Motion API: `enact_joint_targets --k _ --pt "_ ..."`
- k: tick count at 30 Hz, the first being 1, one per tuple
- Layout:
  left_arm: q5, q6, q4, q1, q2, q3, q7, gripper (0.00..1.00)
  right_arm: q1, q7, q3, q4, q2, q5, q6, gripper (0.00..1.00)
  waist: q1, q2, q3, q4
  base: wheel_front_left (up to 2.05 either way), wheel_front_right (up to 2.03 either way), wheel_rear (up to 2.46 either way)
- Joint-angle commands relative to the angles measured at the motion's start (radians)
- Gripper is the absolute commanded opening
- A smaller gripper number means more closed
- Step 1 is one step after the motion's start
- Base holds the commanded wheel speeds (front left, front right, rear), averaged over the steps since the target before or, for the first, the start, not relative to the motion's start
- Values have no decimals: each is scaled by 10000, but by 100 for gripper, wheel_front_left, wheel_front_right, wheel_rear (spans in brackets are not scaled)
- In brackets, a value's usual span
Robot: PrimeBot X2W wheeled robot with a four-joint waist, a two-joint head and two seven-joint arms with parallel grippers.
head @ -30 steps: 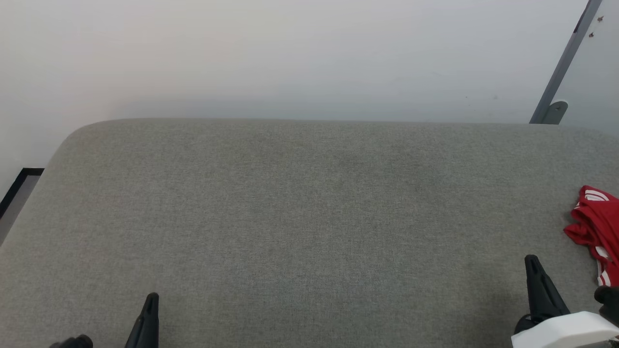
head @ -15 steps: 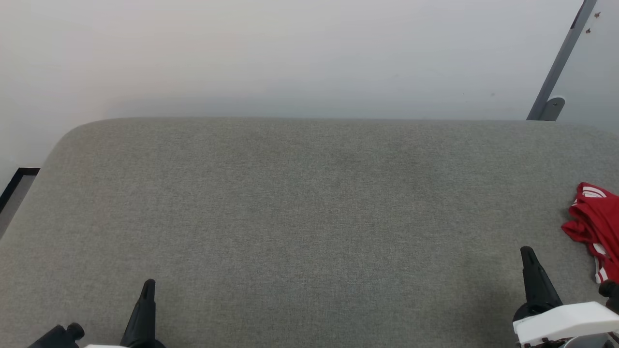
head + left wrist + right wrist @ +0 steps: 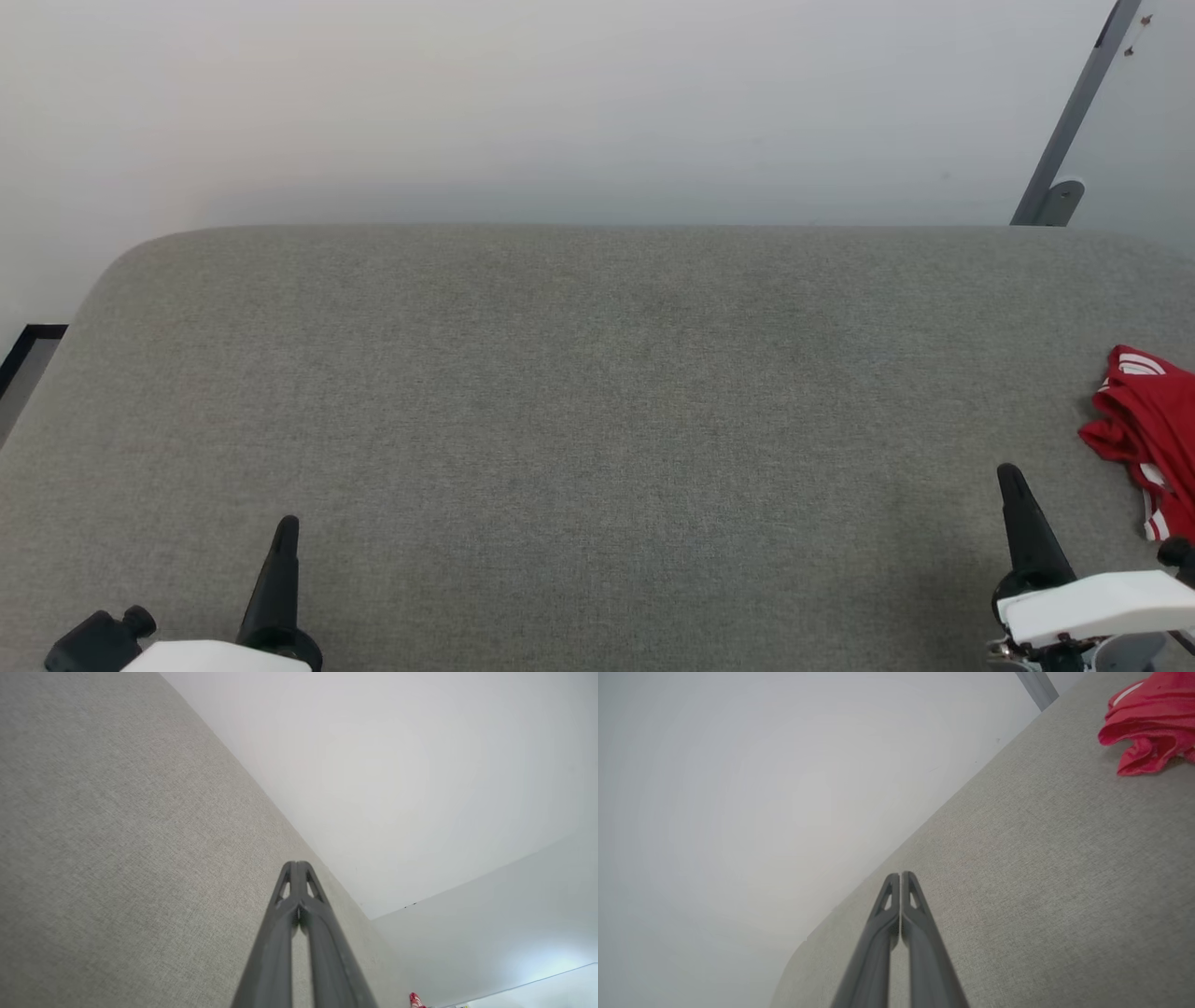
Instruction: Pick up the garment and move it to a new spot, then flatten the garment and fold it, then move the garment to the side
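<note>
Garment: crumpled red jersey shirt with white stripes point(image 3: 1144, 415), at the right edge of grey fabric table point(image 3: 597, 401).
Left hand point(image 3: 286, 527): closed, empty.
Right hand point(image 3: 1008, 476): closed, empty, near shirt.

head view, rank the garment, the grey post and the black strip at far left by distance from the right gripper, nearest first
From the right gripper:
1. garment, just to its right on the grey cushion.
2. grey post, at the wall, back right.
3. black strip, far left, past the cushion's edge.
</note>
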Motion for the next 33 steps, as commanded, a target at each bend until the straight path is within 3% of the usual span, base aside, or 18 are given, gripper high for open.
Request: enact_joint_targets --k 1,33 --pt "-306 10 -35 -287 6 115 84 0 -265 49 7 -67 -4 329 1 0 0 -1 7 -8 0 0 0" --pt "-2779 15 391 -1134 -435 589 927 0 -799 512 112 359 52 3499 1 0 0 -1 157 -189 0 0 0"
